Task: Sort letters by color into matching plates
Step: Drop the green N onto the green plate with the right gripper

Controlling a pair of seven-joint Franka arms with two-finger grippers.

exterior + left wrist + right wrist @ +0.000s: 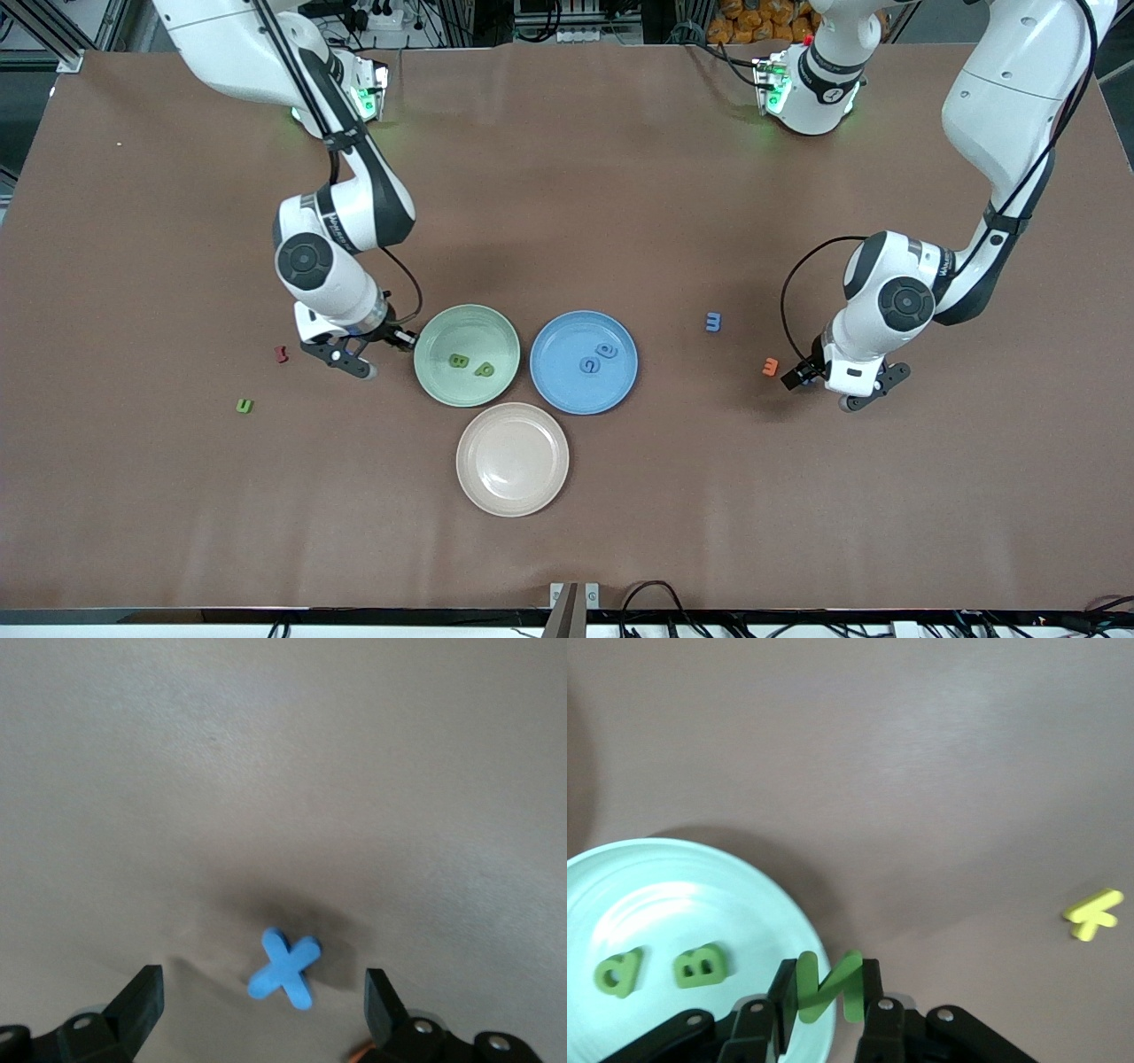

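Nearest the camera, a beige-pink plate [512, 459] lies unused. Two green letters [700, 965] are counted in the green plate [467, 355], two blue ones [597, 357] in the blue plate [583, 361]. A green N [829, 985] is clamped in the right gripper [829, 1010] at the green plate's rim. A blue X [284, 968] lies between the spread jaws of the left gripper [264, 1001]. Another blue letter [714, 322] and a green one [244, 406] are left on the table [567, 177].

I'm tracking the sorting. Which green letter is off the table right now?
The green N, pinched upright in the right gripper by the mint green plate's rim. The green B lies in that plate; a small green letter lies on the table.
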